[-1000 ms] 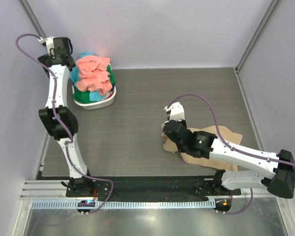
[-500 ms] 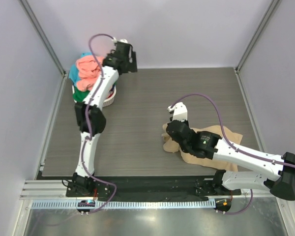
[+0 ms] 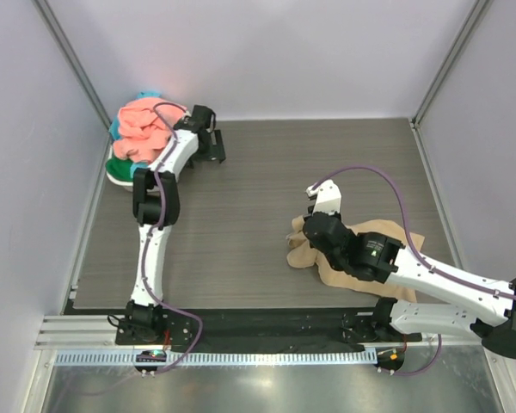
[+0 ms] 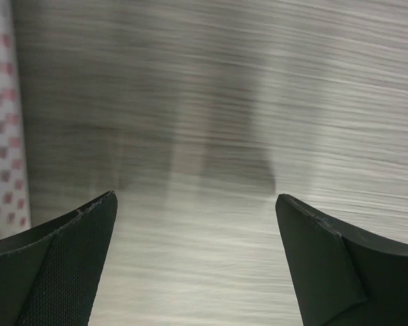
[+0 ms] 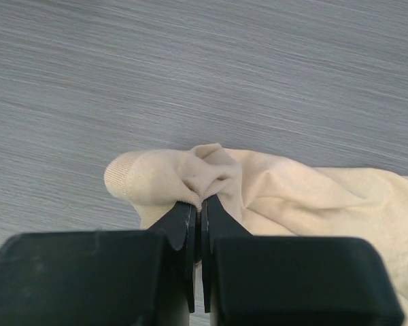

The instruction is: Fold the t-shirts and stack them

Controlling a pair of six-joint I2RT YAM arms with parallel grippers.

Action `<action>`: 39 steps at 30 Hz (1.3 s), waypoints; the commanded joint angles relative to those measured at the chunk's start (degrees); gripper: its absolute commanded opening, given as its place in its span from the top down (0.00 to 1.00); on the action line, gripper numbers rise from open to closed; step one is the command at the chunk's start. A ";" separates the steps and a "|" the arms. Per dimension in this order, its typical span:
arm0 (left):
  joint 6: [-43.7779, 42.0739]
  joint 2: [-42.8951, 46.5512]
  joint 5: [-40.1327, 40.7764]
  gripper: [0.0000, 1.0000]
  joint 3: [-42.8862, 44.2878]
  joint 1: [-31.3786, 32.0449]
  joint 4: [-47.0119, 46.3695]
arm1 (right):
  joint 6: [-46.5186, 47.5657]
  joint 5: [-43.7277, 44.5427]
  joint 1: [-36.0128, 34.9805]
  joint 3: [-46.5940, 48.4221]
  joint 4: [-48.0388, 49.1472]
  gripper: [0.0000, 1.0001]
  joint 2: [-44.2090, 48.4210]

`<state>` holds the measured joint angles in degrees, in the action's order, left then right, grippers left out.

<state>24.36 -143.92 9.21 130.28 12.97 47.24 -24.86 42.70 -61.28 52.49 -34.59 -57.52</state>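
Observation:
A tan t-shirt (image 3: 402, 239) lies crumpled on the table at the front right. My right gripper (image 3: 303, 234) is shut on a bunched fold at the shirt's left edge, and the right wrist view shows the fingers pinching the tan shirt (image 5: 272, 187) at my right gripper (image 5: 202, 204). A salmon pink shirt (image 3: 142, 127) lies on top of a teal shirt (image 3: 115, 129) and a green shirt (image 3: 120, 163) in a pile at the back left. My left gripper (image 3: 210, 144) is open and empty, low over the bare table just right of that pile (image 4: 196, 204).
The white oval basket (image 3: 119, 179) is mostly hidden under the pile of shirts. Its perforated wall shows blurred at the left edge of the left wrist view (image 4: 0, 102). Frame posts stand at the back corners. The grey table (image 3: 241, 224) ends at the front rail.
My left arm swung from the back left corner over the pile and came down on its right side. The pile and basket shifted left. My right gripper moved slightly to the right with the tan shirt.

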 commanded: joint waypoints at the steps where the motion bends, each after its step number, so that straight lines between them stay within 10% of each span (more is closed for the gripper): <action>1: -0.54 5.57 2.30 0.00 -3.71 -8.92 -1.54 | -1.24 1.51 0.19 1.30 0.40 0.99 -0.14; 14: 4.11 36.55 -1.65 0.00 -25.84 -6.12 -3.03 | 7.54 -10.51 5.19 17.80 6.02 0.99 -15.24; 26: -1.15 70.86 0.10 0.00 -54.22 -6.55 -2.16 | 23.01 -25.66 7.58 97.17 -8.48 0.99 -42.07; 29: -1.95 77.02 -0.16 0.00 -57.49 -7.00 -0.59 | 26.08 -13.67 9.23 88.53 -5.94 0.99 -33.50; 34: -1.86 84.23 -2.00 0.00 -61.37 -7.00 1.36 | 19.62 -3.59 21.00 46.36 0.48 0.94 -14.23; 36: -1.25 87.13 -3.32 0.00 -63.47 -7.00 2.15 | 15.83 -3.59 27.59 29.10 0.58 0.57 -6.34; 37: -0.37 87.84 -3.76 0.00 -64.44 -7.00 2.76 | 11.46 -4.11 29.53 23.85 0.40 0.01 -3.86; 39: 0.51 90.47 -5.69 0.00 -66.28 -7.00 3.20 | 7.48 -7.52 35.74 12.09 -1.26 0.00 -1.21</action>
<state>23.81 -56.25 6.90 66.13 6.24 48.69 -9.13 35.29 -30.87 78.63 -33.67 -59.42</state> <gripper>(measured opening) 0.996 0.942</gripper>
